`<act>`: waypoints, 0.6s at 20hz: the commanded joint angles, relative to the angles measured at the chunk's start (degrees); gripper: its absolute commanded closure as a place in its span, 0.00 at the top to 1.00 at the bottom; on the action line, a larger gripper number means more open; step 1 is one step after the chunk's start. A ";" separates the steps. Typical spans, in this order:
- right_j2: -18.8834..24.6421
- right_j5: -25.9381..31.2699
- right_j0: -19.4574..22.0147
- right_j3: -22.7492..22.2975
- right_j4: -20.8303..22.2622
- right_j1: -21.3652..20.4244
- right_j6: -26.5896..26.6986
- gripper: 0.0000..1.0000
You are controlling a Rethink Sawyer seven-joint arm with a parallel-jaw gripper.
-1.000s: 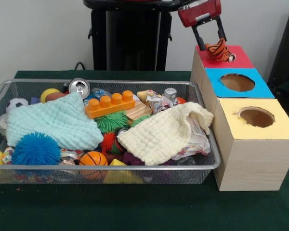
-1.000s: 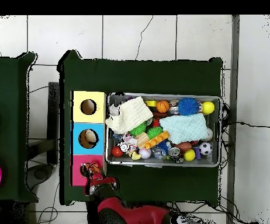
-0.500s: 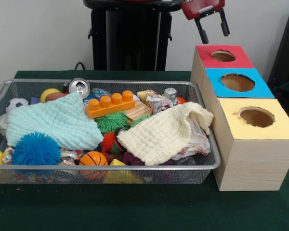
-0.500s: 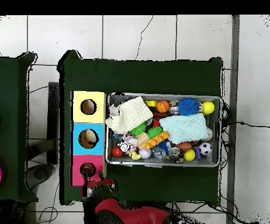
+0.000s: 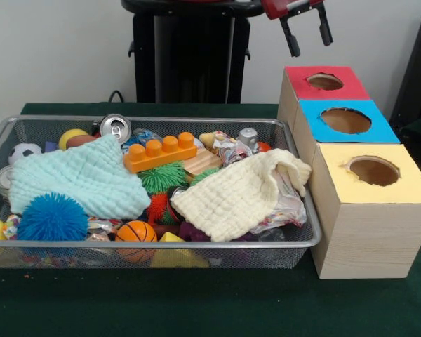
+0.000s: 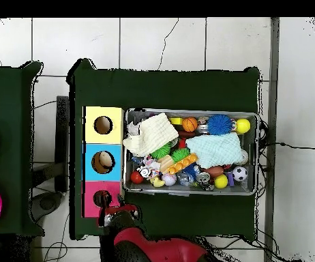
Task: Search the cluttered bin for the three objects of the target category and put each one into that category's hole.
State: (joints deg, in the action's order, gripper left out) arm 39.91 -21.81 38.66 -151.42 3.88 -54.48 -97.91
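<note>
- Your tool (image 5: 306, 29) hangs above the red-topped box (image 5: 351, 88), fingers spread apart and holding nothing — a raised, empty pose that suits travelling on to another pick.
- Directly under it sits the hole (image 5: 325, 81), a round cut-out, dark inside; whether a toy lies in it you cannot tell from either view.
- The blue-topped box (image 5: 376, 130) and yellow-topped box (image 5: 407, 188) stand in a row beside the red one, their holes not the target.
- Beside that row on the worktop (image 5: 196, 309), the cluttered bin (image 5: 161, 244) is heaped with stuff.
- No soft animal toy is plainly visible there — any left is likely buried under the cream knitted cloth (image 5: 235, 196) or the mint knitted cloth (image 5: 77, 179).
</note>
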 commanded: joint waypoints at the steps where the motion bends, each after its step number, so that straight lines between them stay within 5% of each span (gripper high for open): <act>1: 4.82 10.16 3.04 5.11 -5.24 -6.35 -15.47 1.00; 12: -3.19 18.61 2.51 16.73 -1.27 -5.68 -1.56 1.00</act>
State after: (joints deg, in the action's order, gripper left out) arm 40.39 -11.58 40.73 -148.26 2.63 -60.11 -97.91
